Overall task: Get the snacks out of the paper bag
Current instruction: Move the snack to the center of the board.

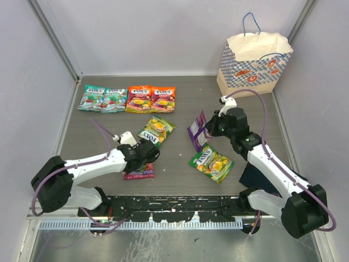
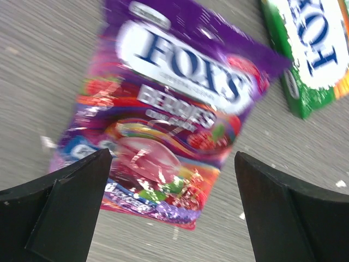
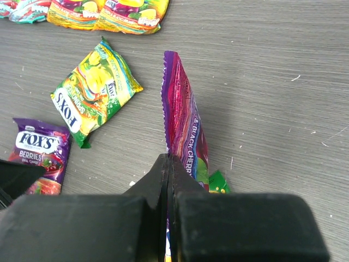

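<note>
1. While the right end effector (image 3: 169, 164) is clamped tight on a purple packet (image 3: 182, 120), the packet hangs edge-on over the counter (image 3: 272, 82), long axis 12-to-6 in the wrist view.
2. The paper bag (image 1: 253, 63) stands upright at 1 o'clock from it, well apart.
3. Left end effector (image 2: 172, 158): spread wide, touching nothing. A berries packet (image 2: 174, 103) lies flat beneath it.
4. Judgement: the right arm sets its packet down next.
</note>
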Robot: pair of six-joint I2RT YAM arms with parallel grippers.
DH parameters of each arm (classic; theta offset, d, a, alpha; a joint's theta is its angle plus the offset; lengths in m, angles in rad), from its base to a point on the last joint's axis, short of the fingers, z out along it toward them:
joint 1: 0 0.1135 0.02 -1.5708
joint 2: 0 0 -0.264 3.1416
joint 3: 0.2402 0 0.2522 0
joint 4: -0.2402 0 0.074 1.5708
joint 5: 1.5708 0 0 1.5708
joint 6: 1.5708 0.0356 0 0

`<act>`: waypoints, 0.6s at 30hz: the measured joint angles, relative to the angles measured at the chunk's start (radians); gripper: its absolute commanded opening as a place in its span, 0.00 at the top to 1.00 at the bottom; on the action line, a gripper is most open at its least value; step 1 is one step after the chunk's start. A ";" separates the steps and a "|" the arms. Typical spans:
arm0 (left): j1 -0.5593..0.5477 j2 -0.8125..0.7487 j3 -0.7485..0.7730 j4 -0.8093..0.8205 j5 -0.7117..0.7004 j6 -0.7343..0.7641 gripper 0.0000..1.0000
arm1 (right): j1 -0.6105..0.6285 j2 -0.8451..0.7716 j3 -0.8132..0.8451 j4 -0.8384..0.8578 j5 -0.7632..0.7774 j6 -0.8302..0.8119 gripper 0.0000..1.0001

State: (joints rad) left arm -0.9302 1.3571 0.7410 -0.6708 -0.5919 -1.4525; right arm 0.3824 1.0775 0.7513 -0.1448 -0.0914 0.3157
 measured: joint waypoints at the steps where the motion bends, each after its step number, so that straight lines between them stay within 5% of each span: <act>1: 0.013 -0.018 0.000 -0.032 -0.016 0.011 0.02 | 0.000 0.000 -0.002 0.001 -0.006 0.000 1.00; 9: 0.259 -0.186 -0.006 -0.111 -0.032 0.252 0.02 | 0.000 -0.017 -0.011 0.002 -0.039 0.001 0.99; 18: 0.165 -0.226 -0.020 0.018 0.207 0.682 0.02 | 0.000 -0.058 -0.021 0.003 -0.060 0.001 0.99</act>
State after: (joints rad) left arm -0.7650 1.1313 0.7208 -0.6529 -0.3851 -0.7708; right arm 0.3824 1.0195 0.7307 -0.1413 -0.1513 0.3168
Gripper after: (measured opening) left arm 0.980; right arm 0.029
